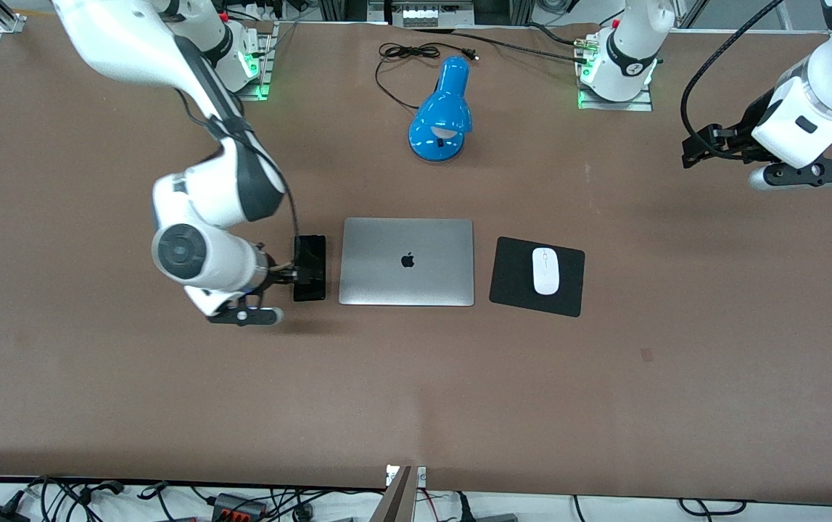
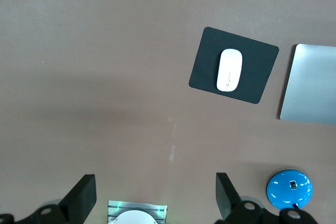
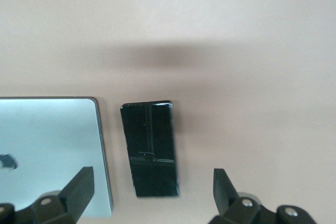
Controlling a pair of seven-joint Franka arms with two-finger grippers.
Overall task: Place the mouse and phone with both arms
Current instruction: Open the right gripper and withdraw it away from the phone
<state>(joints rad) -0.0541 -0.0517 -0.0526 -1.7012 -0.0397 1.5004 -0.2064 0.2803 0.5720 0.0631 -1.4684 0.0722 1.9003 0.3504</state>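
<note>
Black fingers of the right gripper (image 3: pixel 152 192) stand spread wide with nothing between them, moving well above the phone (image 3: pixel 150 148), which lies flat on the brown table (image 1: pixel 416 391) just beside the closed silver laptop (image 1: pixel 407 262), toward the right arm's end. The left gripper (image 2: pixel 155 198) is likewise spread and empty, held high over bare table toward the left arm's end, well apart from the mouse (image 1: pixel 545 270); that arm waits.

The mouse sits on the black mouse pad (image 1: pixel 510 279), beside the laptop toward the left arm's end. Judging from how things lie, both items look placed, one on each flank of the laptop, and the step in hand is the right arm's withdrawal from the phone. What seems called for next is the rest of the right gripper's retreat to its own side.

A blue desk lamp (image 1: pixel 441 112) lies farther from the front camera than the laptop. The only mark readable is the Apple logo (image 1: pixel 408 260) on the laptop lid; no writing shows elsewhere.
</note>
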